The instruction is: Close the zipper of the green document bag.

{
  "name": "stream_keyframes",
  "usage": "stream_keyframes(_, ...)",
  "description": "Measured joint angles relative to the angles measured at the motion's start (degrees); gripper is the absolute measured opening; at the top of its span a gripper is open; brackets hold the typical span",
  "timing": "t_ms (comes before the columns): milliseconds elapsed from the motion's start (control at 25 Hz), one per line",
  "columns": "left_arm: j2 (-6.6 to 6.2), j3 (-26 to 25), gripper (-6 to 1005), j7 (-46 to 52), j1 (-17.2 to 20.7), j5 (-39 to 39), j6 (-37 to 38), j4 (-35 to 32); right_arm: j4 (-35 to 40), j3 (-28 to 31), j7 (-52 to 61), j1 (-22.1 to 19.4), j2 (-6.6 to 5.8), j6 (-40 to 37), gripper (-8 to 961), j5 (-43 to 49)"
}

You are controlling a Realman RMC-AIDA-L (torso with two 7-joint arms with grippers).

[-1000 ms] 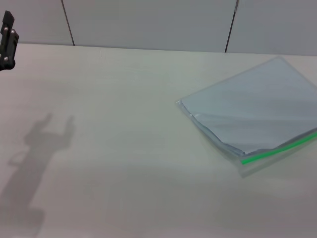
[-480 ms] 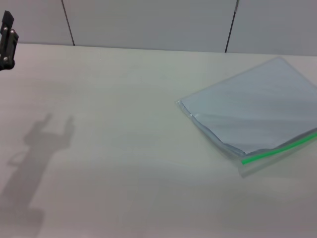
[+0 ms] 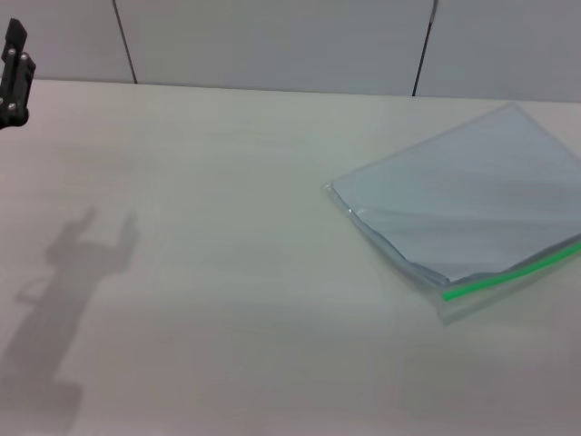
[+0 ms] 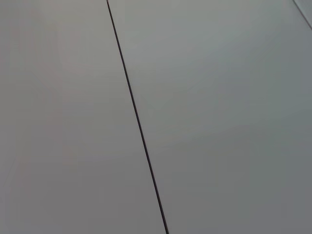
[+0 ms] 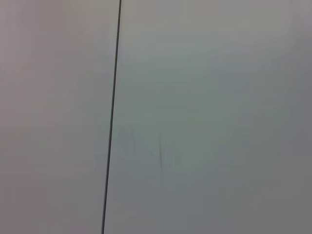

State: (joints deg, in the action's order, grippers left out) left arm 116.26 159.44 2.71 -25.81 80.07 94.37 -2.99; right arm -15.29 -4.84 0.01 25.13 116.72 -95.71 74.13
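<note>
The zipper (image 3: 510,274) runs off frame; left gripper (image 3: 14,74) half cropped, jaws unreadable.

Green document bag (image 3: 467,204): thin translucent plastic film, smooth, faintly glossy, with soft creases near one corner. Zipper (image 3: 508,274): opaque bright green plastic strip, smooth. Table (image 3: 227,272): pale, matt, even surface, no visible grain. Left gripper (image 3: 14,77): black, hard-looking, dull finish, small pale fasteners. Wall panels (image 4: 219,117): flat, matt grey, dark seams between
</note>
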Motion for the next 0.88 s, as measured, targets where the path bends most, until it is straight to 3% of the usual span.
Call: stream_keyframes(880, 0.02, 0.0, 550, 0.0, 0.1, 0.0, -0.2, -0.1, -0.2, -0.1, -0.1, 0.5, 0.00, 0.2, 907, 0.0)
